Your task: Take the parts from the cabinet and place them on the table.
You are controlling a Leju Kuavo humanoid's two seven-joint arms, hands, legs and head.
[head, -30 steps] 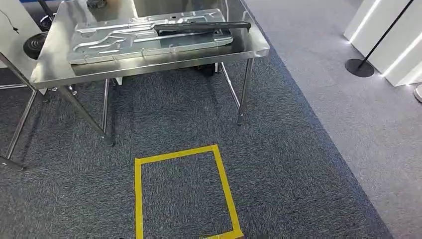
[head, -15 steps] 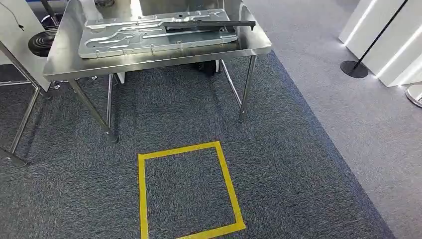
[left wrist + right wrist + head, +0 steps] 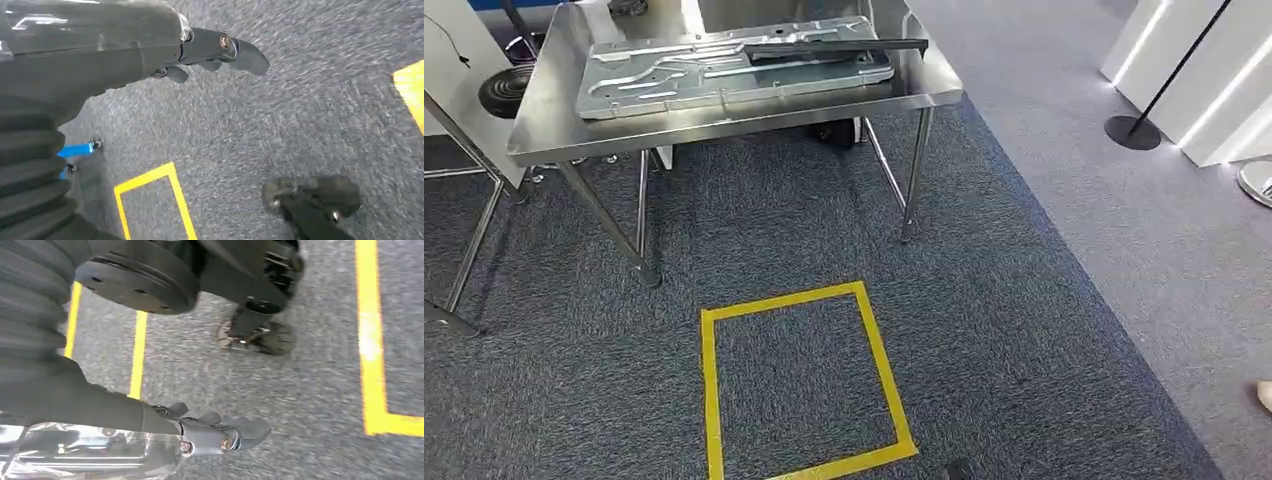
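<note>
- Parts: a stamped metal panel (image 3: 724,68) lies flat on the table (image 3: 724,112), with a dark bar (image 3: 834,47) resting across its far side; I judge these already delivered.
- Left hand (image 3: 200,52): fingers loosely extended, apart, holding nothing, hanging over carpet.
- Right hand (image 3: 215,432): likewise released, holding nothing.
- Risk: the bar's end overhangs the panel near the table's right edge; a knock to the table could slide it off.
- Risk: I judge that walking could misplace the feet relative to the yellow tape square (image 3: 799,385), leaving a poor stance.
- Hidden: the cabinet; I cannot say whether parts remain.
- Wrist views are motion-blurred; the table's far edge is cut off.
</note>
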